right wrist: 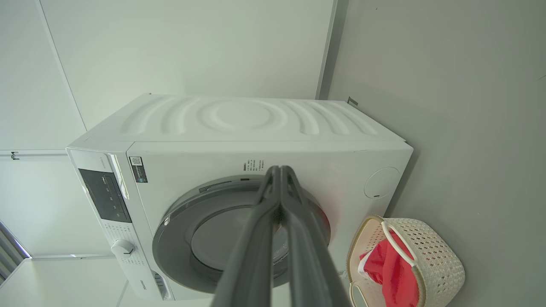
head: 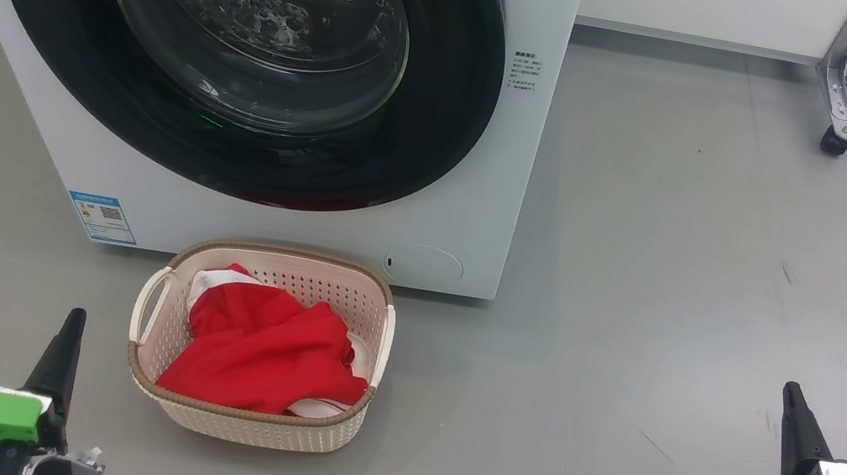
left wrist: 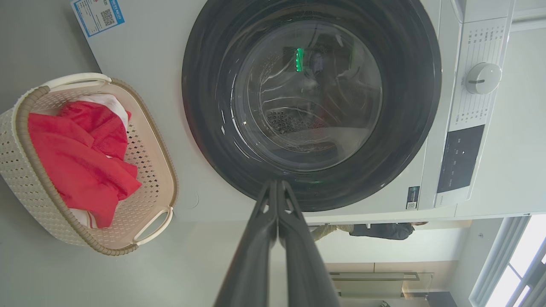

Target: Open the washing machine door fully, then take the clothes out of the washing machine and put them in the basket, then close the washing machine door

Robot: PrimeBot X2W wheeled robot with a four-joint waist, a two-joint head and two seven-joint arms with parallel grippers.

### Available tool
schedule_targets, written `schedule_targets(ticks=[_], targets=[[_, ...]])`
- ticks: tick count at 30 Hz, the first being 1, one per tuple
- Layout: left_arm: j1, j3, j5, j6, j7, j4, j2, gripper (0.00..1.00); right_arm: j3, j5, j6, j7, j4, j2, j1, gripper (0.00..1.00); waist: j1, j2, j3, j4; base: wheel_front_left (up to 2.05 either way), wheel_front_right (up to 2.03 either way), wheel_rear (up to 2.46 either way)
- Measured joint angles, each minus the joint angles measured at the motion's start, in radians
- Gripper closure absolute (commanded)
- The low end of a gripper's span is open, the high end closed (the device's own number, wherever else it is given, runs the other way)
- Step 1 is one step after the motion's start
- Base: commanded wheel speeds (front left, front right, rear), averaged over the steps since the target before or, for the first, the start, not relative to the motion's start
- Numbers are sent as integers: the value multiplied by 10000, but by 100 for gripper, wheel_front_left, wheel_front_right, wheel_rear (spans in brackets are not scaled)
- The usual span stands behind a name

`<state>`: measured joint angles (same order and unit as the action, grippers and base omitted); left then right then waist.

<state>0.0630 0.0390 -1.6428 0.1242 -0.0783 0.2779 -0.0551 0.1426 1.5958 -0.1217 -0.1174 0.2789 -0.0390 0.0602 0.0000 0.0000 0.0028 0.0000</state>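
The left gripper (head: 73, 320), dark fingers pressed together, hangs near the cream perforated plastic basket (head: 258, 425) holding the bright red fabric clothes (head: 256, 355) — just before the white washing machine (head: 508, 157) (its glossy black round door (head: 442, 121) shut) — while the right gripper (head: 792, 396), well apart, is also closed

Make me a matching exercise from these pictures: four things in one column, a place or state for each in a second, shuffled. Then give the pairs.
Things:
1. washing machine door
2. clothes
3. basket
4. left gripper

Place or state:
A. lying in the basket
B. on the floor in front of the washing machine
C. pressed shut, holding nothing
D. closed flat against the machine's front

Pairs: 1-D, 2-A, 3-B, 4-C
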Motion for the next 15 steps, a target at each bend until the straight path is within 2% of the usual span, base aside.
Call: schedule_targets(ticks=[15], targets=[[0, 17, 0, 0, 0, -6, 2, 100, -8, 40, 0, 0, 0, 0, 0, 100, 0, 0, 0, 0, 0, 0, 0]])
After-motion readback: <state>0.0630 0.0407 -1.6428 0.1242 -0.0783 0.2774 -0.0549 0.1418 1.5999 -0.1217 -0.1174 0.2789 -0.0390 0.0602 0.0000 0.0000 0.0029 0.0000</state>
